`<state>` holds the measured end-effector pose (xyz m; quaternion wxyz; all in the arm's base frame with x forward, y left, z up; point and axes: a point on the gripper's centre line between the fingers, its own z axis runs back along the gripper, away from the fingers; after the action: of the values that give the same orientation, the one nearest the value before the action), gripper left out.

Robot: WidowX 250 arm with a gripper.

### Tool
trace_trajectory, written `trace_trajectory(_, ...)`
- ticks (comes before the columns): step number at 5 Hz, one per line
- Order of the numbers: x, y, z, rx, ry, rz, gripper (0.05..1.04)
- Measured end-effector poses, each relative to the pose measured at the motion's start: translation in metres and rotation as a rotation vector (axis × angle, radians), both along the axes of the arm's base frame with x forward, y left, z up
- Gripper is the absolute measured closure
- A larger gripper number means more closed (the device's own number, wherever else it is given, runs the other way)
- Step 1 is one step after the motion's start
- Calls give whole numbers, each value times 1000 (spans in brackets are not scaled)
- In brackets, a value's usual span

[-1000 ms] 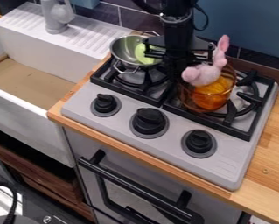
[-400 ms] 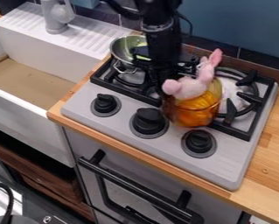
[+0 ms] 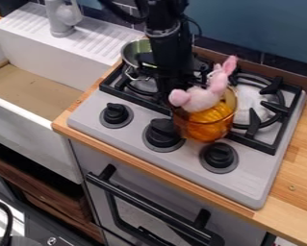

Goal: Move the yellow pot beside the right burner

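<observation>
Since the earlier frames, I had the gripper (image 3: 170,97) shifted leftward across the stove (image 3: 117,139), and the yellow pot (image 3: 213,136) had moved left and toward the front edge with it. The pink plush toy (image 3: 197,101) had travelled along in the pot.

In the camera view, the arm (image 3: 170,45) came down from the top edge and ended at the pot's left side. From where I sat, I could not tell whether the gripper was wide or narrow, but it had hold of the pot. The pot was just right of the gripper and a little in front of it, over the front of the stove, with an orange thing (image 3: 210,115) inside it below the toy.

The right burner (image 3: 275,98) was farther right of the gripper, beyond the pot, with something white (image 3: 246,96) at its middle. The metal pot (image 3: 128,50) was behind and left of the gripper, partly hidden by the arm.

In front of the gripper I had 3 knobs: 1 to the left (image 3: 116,114), 1 in the middle (image 3: 159,131) near the pot, and 1 to the right (image 3: 218,155). The sink (image 3: 40,127) was well apart from the gripper, off to its left.
</observation>
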<state>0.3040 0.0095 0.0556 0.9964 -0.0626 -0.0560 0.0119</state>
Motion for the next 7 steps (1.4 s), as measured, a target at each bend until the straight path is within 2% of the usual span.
trace_trajectory(2, 3, 4, 1, 9, -17, 13, 1005)
trace_trajectory(3, 5, 7, 3, 28, -22, 3, 860)
trace_trajectory(4, 6, 5, 4, 37, -21, 6, 616)
trace_trajectory(5, 7, 5, 5, 40, -19, 6, 318)
trace_trajectory(6, 7, 6, 6, 45, -13, 16, 99)
trace_trajectory(7, 11, 10, 11, 44, -17, 25, 89)
